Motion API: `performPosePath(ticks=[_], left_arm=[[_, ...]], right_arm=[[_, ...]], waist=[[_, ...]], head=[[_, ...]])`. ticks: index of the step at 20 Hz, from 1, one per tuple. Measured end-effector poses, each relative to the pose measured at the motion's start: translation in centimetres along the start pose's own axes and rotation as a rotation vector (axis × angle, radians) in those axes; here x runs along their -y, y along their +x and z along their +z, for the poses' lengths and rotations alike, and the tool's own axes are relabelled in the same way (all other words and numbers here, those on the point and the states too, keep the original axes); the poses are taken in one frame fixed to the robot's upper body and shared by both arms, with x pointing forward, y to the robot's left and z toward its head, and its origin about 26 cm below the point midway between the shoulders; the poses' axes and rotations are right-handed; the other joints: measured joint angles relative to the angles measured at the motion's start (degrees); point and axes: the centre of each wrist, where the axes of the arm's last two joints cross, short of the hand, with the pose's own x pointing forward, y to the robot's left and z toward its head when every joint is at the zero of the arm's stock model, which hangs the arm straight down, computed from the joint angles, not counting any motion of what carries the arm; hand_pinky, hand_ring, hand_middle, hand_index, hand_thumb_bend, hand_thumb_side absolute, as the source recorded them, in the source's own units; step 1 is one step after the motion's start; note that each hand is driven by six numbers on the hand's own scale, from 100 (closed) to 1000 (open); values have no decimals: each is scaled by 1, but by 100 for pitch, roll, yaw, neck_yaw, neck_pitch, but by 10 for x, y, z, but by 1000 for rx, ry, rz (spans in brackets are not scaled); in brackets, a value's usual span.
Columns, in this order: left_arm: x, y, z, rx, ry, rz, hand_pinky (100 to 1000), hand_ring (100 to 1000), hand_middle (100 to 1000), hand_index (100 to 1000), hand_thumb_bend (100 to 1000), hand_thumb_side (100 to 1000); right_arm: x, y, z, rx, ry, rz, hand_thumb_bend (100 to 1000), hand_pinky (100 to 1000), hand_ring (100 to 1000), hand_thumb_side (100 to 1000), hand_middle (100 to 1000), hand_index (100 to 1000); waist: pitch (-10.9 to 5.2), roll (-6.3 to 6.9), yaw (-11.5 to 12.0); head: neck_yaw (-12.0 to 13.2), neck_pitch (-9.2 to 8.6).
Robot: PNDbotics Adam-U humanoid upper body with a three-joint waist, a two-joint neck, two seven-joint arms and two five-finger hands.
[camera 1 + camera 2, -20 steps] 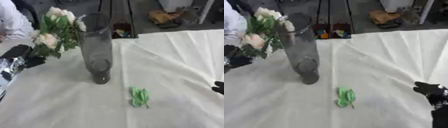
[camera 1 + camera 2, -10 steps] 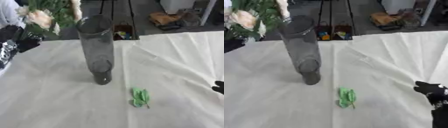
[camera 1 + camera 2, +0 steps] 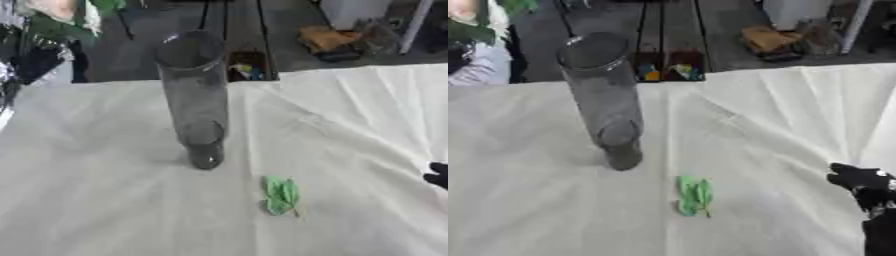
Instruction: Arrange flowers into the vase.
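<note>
Tall grey glass vase point(image 3: 194, 95) empty; white-flowered bunch point(image 3: 61, 15) raised at upper left, left hand's grip indiscernible. Right hand point(image 3: 859, 182) idle, curled, empty.

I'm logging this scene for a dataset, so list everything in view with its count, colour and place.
vase: one, clear grey glass cylinder, upright on the table, left of centre, nothing in it.
leaf: one, green, lying flat on the cloth in front of the vase and to its right, apart from it.
flowers: one bunch, pale blooms with green leaves, raised at the upper left corner, above and left of the vase mouth.
tablecloth: one, white, creased, covering the table.
clutter on the floor: brownish and coloured shapes beyond the table's far edge.
left hand: black, upper left, under the flowers; grip unclear.
right hand: black, lower right edge, fingers curled, holding nothing.
</note>
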Motion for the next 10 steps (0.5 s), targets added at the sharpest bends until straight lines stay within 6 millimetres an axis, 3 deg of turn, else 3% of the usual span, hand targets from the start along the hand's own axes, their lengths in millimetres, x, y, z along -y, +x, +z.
performPosePath(ticks=[10], left_arm=[[-22,29,-1,101,151,437,100,100,100,100,100,928]], right_arm=[[1,0,2,-9,6,2,100,721,747,1000,556,610]], waist=[[-7,7,-40]], head=[[24,61]])
